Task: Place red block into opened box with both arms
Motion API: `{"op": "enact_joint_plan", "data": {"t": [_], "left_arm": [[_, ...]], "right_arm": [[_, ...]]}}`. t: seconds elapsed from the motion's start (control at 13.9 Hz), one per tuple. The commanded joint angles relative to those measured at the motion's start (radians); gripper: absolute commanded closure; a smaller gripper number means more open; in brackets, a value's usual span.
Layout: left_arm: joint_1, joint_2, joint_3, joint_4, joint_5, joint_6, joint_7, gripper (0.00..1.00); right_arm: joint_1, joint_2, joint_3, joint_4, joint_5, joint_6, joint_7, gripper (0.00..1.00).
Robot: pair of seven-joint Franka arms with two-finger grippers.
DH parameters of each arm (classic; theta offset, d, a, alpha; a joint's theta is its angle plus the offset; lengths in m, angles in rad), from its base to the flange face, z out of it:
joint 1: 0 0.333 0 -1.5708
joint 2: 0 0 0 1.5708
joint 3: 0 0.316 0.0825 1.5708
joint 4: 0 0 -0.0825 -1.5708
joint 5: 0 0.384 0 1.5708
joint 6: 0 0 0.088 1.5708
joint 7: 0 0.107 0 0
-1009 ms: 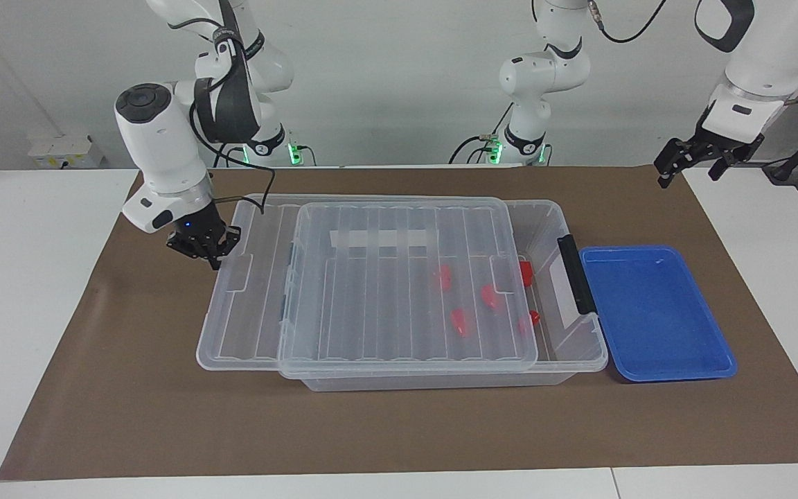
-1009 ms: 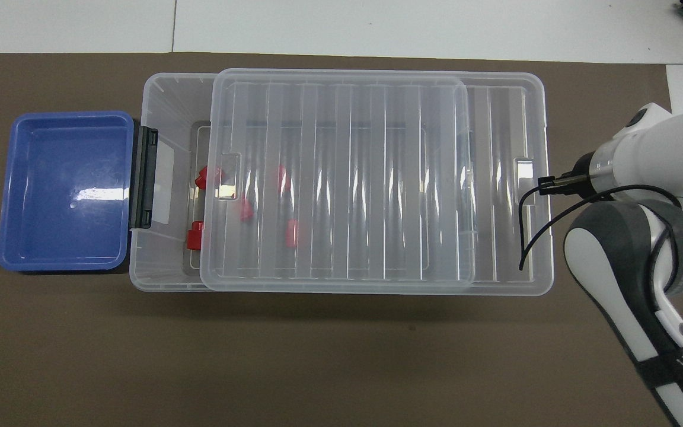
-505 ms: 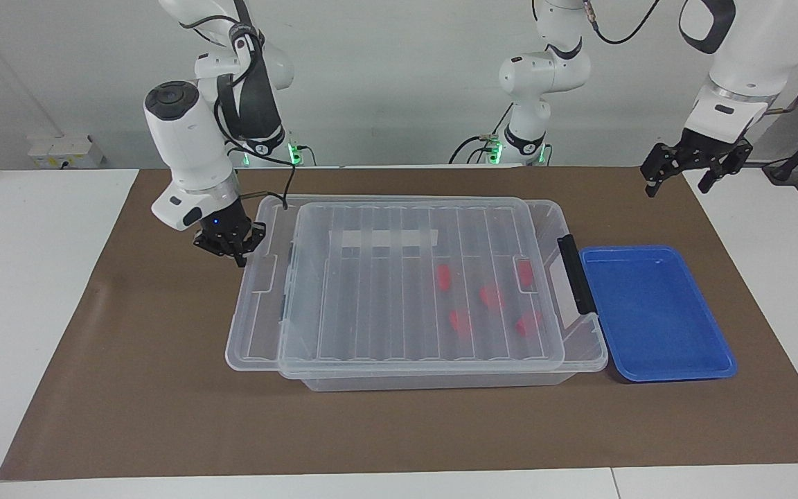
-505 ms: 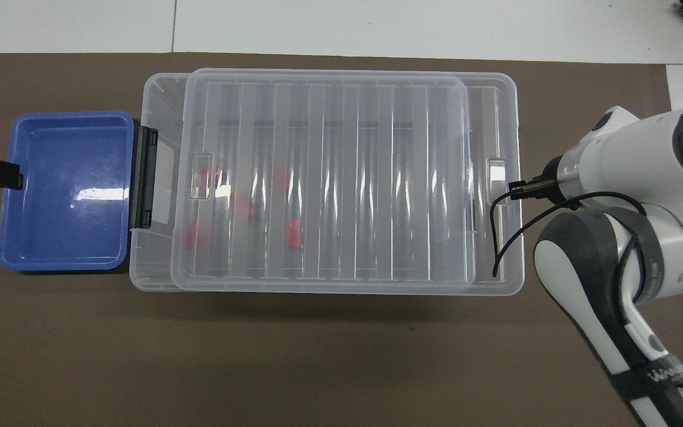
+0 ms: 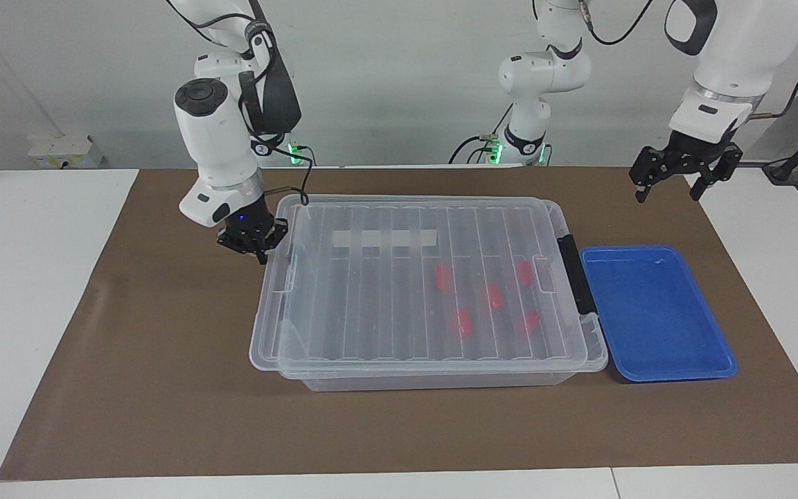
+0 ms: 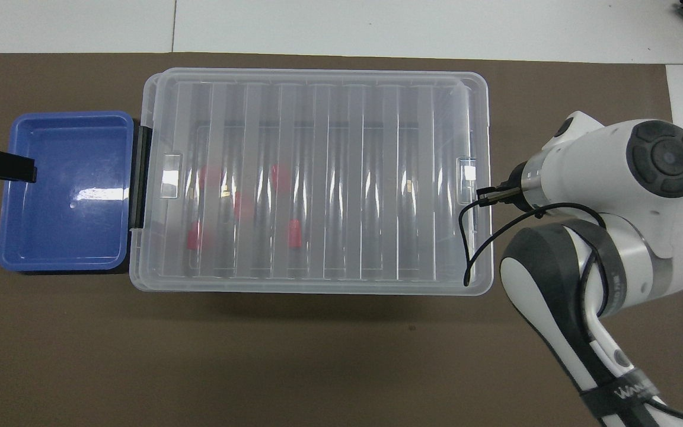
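Several red blocks [image 5: 494,296] [image 6: 242,204] lie inside the clear box [image 5: 440,380], seen through its ribbed lid [image 5: 385,291] [image 6: 347,178], which lies flat over almost the whole box. My right gripper [image 5: 258,251] is shut and low at the lid's end edge, at the right arm's end of the box; in the overhead view it shows just left of the wrist. My left gripper [image 5: 672,186] hangs open and holds nothing, over the mat beside the blue tray. One of its fingers [image 6: 6,171] shows over the tray's edge in the overhead view.
A shallow blue tray [image 5: 655,312] [image 6: 63,190] stands against the box's black latch [image 5: 575,277] [image 6: 140,178] at the left arm's end. A brown mat [image 5: 163,388] covers the table. A black cable [image 6: 472,249] hangs from the right wrist over the lid's corner.
My right gripper has moved toward the left arm's end of the table and the lid has slid with it until it covers the box. The left gripper has drifted slightly toward the tray.
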Motion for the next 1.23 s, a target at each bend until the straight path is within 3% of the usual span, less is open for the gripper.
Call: {"op": "enact_joint_plan", "data": {"t": [0.0, 0.72, 0.79, 0.86, 0.94, 1.15], "left_arm": [[-0.002, -0.024, 0.004, -0.037, -0.015, 0.025, 0.013, 0.0], [0.0, -0.024, 0.007, -0.036, -0.029, 0.022, 0.006, 0.0], [0.0, -0.026, 0.007, -0.036, -0.029, 0.013, 0.006, 0.0], [0.0, -0.024, 0.009, -0.036, -0.029, 0.013, 0.006, 0.0], [0.003, -0.026, 0.009, -0.036, -0.029, 0.013, 0.006, 0.0], [0.004, -0.024, 0.009, -0.034, -0.029, 0.014, 0.006, 0.0]], "right_arm": [[0.015, -0.008, 0.0, -0.02, 0.03, 0.022, 0.007, 1.0], [-0.008, -0.047, -0.012, -0.008, 0.03, -0.026, 0.021, 1.0], [-0.032, -0.056, -0.012, -0.006, 0.03, -0.049, 0.024, 0.88], [-0.052, -0.07, -0.012, -0.009, 0.03, -0.059, 0.039, 0.24], [-0.075, -0.086, -0.012, -0.012, 0.028, -0.074, 0.068, 0.02], [-0.155, -0.117, -0.012, -0.011, 0.018, -0.131, 0.102, 0.01]]}}
